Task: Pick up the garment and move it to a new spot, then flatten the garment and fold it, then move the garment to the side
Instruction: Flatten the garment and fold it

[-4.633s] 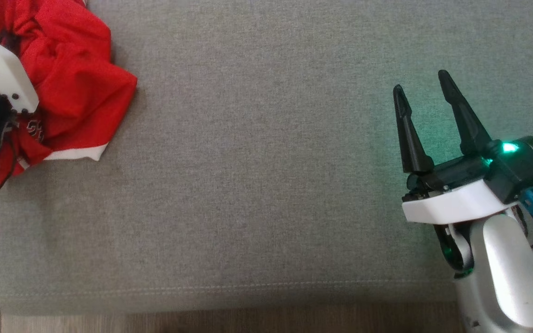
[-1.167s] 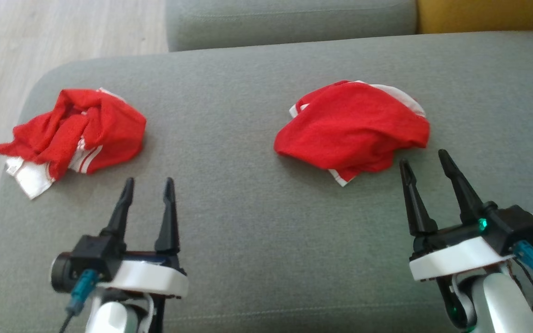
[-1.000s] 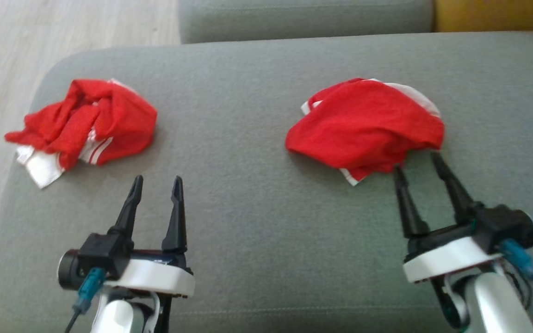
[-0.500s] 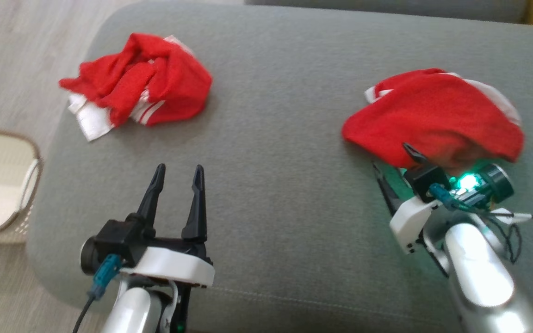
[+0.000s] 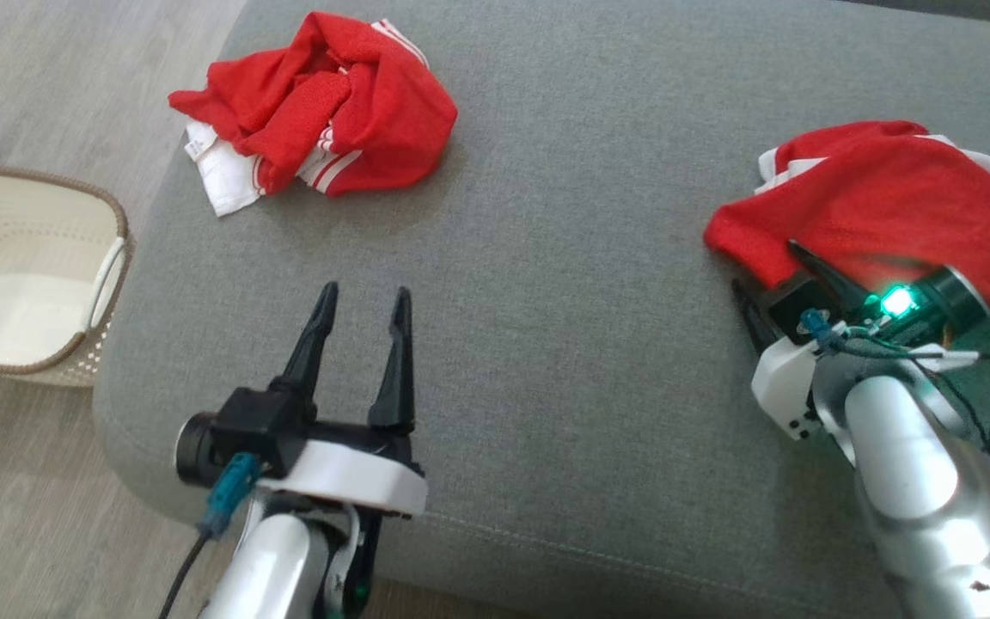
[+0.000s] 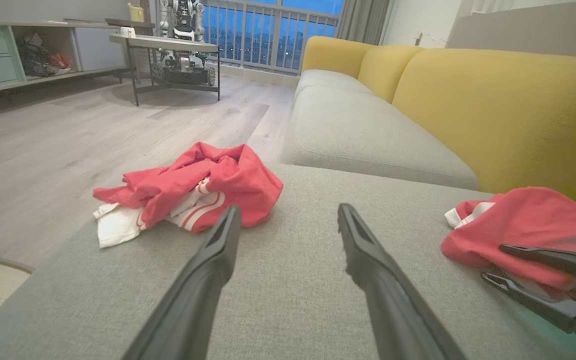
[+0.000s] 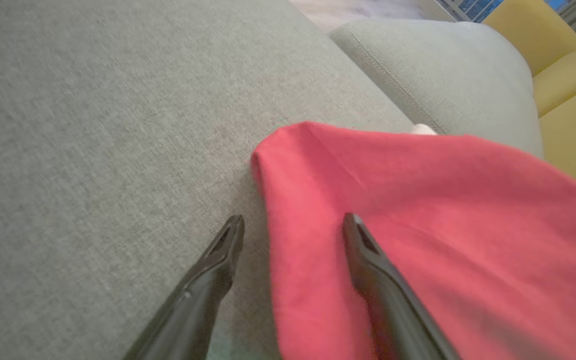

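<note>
Two crumpled red garments with white trim lie on the grey sofa seat (image 5: 564, 258). The right garment (image 5: 890, 206) (image 7: 418, 200) (image 6: 528, 220) has my right gripper (image 5: 763, 265) (image 7: 293, 219) (image 6: 493, 261) at its near left edge. That gripper is open and rolled on its side. One finger lies over the red cloth, the other over bare cushion, and the cloth's edge runs between them. The left garment (image 5: 349, 94) (image 6: 218, 175) sits near the seat's far left corner. My left gripper (image 5: 364, 292) (image 6: 289, 209) hovers open short of it, with nothing between its fingers.
A cream perforated basket (image 5: 117, 249) stands on the wooden floor left of the sofa. The seat's rounded front and left edges are close to my left arm. Yellow back cushions (image 6: 493, 100) rise behind the seat. A metal table (image 6: 168, 50) stands far off.
The head camera has swung, bringing the basket into view. My right gripper has rolled sideways and pushed forward onto the right garment's near edge. The left gripper has opened.
</note>
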